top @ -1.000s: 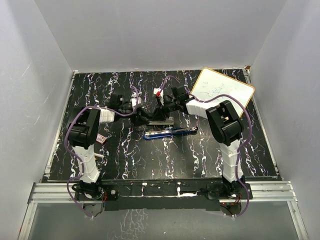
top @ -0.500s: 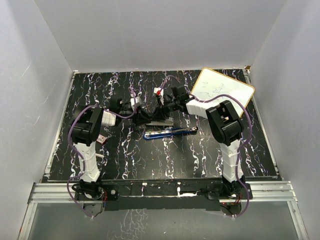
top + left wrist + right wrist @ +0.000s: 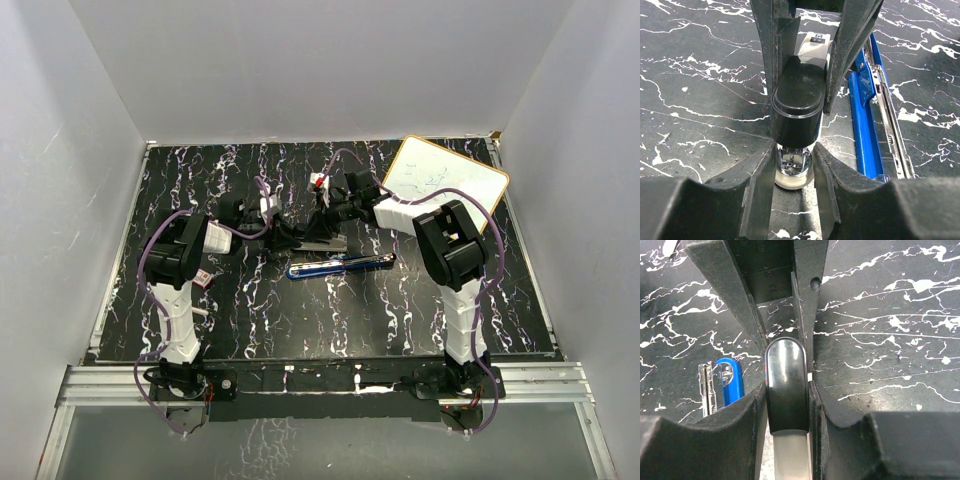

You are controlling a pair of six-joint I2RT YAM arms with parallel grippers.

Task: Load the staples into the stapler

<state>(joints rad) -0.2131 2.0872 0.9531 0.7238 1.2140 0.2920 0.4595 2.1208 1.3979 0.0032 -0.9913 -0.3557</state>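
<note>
Left gripper (image 3: 283, 233) is closed down on the black stapler (image 3: 796, 107), with fingers tight against both flanks of its rounded end and a chrome and white part showing below it. Right gripper (image 3: 325, 213) clamps the same stapler from the right. Its jaws are narrow and pinch the glossy black arm between them. The stapler sits mid counter (image 3: 400, 310) between my two wrists. The blue stapler (image 3: 862, 125) lies opened flat just beside it on the near side, metal rail exposed. The staples (image 3: 203, 277) are a red box on the counter's left by my left arm's elbow, well apart from both staplers. Whiteboard (image 3: 445, 180) is at the back right.
</note>
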